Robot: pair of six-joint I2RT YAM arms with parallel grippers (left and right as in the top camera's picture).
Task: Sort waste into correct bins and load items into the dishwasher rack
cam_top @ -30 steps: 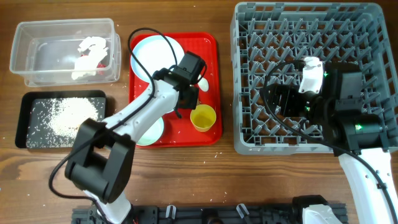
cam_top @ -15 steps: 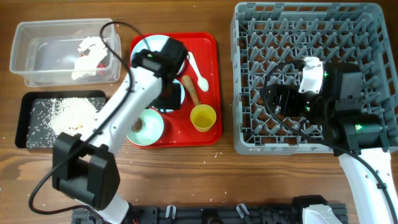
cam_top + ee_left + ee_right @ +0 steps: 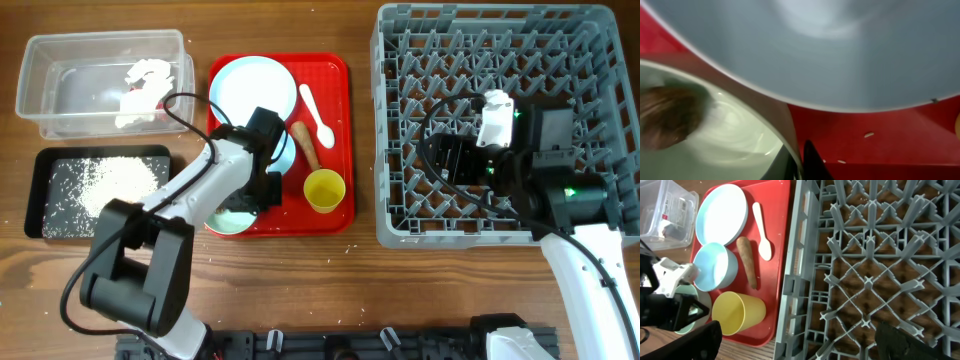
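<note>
My left gripper is low over the mint-green bowl on the red tray. In the left wrist view its jaws straddle the bowl's rim, one finger inside and one outside, closed on it. A brown food lump lies in that bowl. The whitish bowl sits right beside it. My right gripper is open and empty above the grey dishwasher rack. The pale-blue plate, white spoon, brown stick and yellow cup lie on the tray.
The flat red tray sits mid-table. A clear tub at far left holds the crumpled wrapper. The black tray in front of it holds rice. Left arm cable loops over the tray.
My left gripper has moved from above the plate and stick toward the front left and down onto the mint-green bowl's rim. The right arm has barely shifted.
</note>
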